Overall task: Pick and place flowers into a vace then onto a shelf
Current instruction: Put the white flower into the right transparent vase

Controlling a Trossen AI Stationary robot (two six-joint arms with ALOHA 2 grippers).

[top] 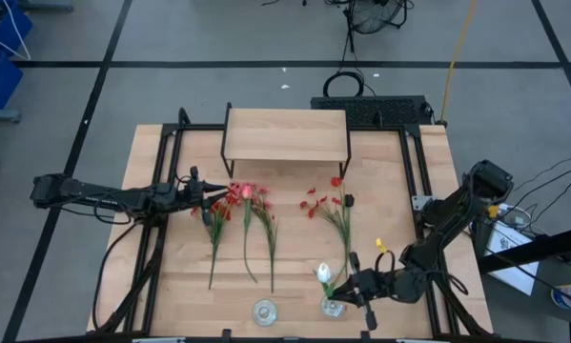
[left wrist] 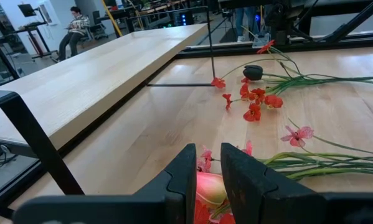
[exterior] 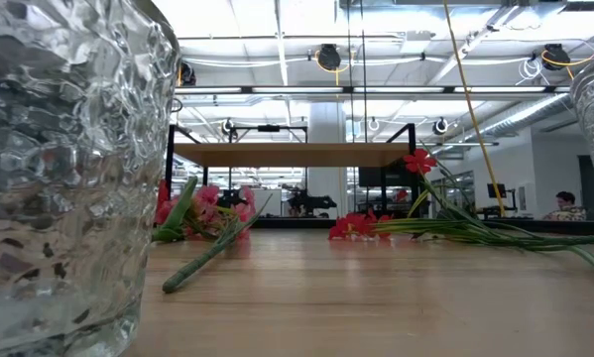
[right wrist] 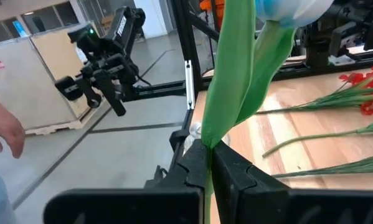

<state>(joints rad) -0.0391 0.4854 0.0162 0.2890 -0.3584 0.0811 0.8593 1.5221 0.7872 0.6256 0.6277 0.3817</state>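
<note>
Overhead, my left gripper (top: 220,197) sits at the blossom end of the flowers (top: 237,224), just short of the shelf (top: 287,135); my right gripper (top: 347,289) hovers beside a glass vase (top: 335,307). Left wrist: fingers (left wrist: 183,177) part open above a pink bud (left wrist: 210,186). Right wrist: fingers (right wrist: 195,165) pressed together on a green tulip stem (right wrist: 233,81).

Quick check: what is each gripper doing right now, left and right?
Left gripper: part open above a pink flower lying on the table.
Right gripper: shut on a green flower stem, by the vase.
</note>
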